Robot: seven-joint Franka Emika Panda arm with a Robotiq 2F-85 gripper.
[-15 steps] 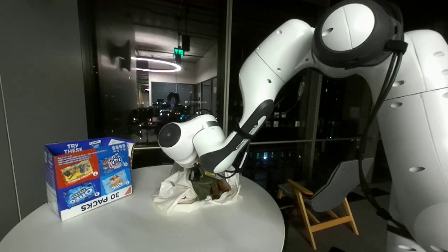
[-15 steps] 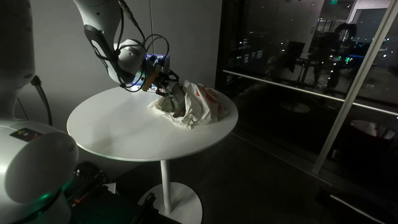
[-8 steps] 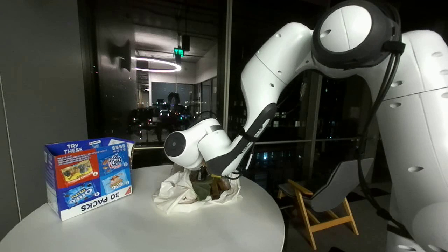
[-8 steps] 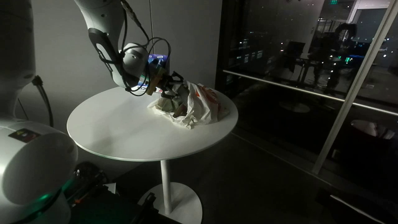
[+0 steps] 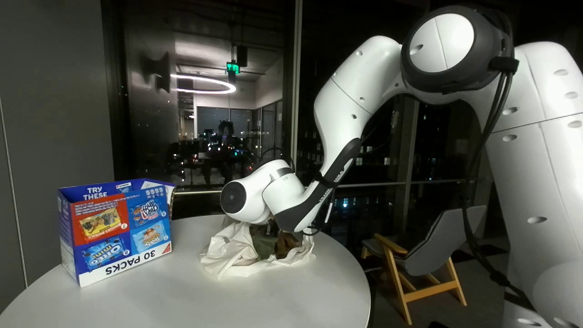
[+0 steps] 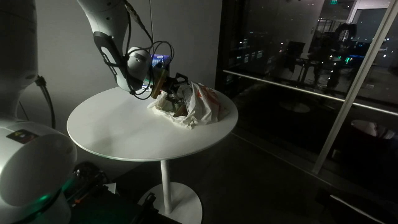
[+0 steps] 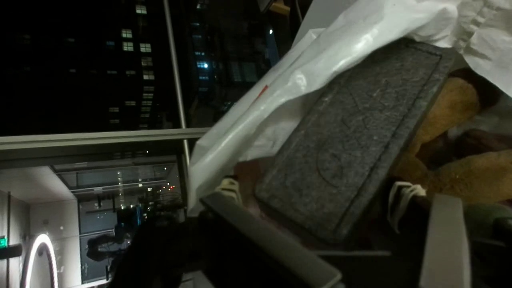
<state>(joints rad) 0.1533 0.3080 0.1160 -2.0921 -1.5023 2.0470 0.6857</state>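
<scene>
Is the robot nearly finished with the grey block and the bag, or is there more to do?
Looks done: the grey block lies in the open mouth of the white bag. In hand: nothing seems gripped; the pincer stands open, a jaw on each side of the block. Perhaps left: getting the pincer clear, since it is in the bag's opening.

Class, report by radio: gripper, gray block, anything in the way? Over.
Gripper open, straddling gray block, no grip seen. Block in white bag. Possibly in the way: bag's side, brown fuzzy thing alongside.
</scene>
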